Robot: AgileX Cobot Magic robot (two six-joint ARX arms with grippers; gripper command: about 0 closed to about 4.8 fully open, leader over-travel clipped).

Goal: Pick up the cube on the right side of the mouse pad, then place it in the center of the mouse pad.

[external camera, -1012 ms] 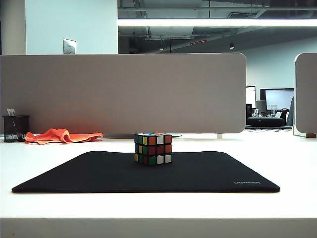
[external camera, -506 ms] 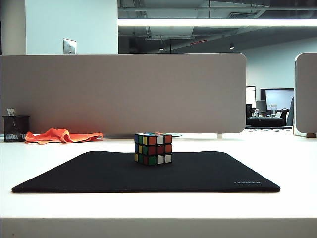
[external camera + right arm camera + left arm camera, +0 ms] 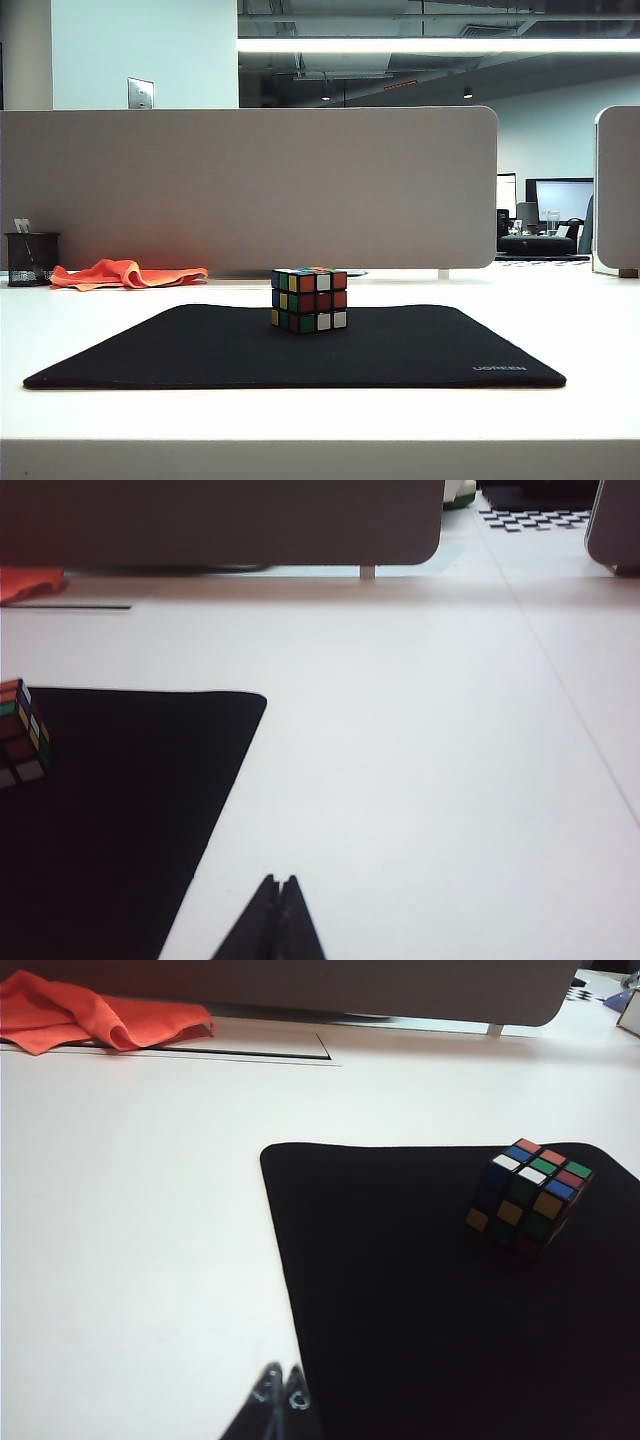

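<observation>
Cube (image 3: 309, 300): stands on the pad (image 3: 420, 350), near the middle of its width and toward the far edge, flat on one face, upright. In the exterior view one vertical edge is turned toward the camera, so two side faces show. No long axis; all sides are equal, so any pair of opposite faces would suit a grasp. Nothing touches it.

Pad: black, flat on the white table (image 3: 560, 300), long axis running left to right, lettering at the near right corner.

Left gripper (image 3: 280, 1392): fingertips pressed together, holding nothing. It hangs over the white table just outside the pad's left edge. The cube (image 3: 528, 1198) lies ahead of it and across toward the right, well apart.

Right gripper (image 3: 279, 892): fingertips together, empty. It hangs over the table just off the pad's right edge; the cube (image 3: 22, 734) shows only in part at the frame's border, ahead and toward the left, well apart.

Nearer arm: cannot tell; each stands about as far off. Neither arm shows in the exterior view.

Judgement: the cube already sits about central, so placement looks done.

Also present: orange cloth (image 3: 125, 273), pen cup (image 3: 30, 258), grey divider (image 3: 250, 185).
</observation>
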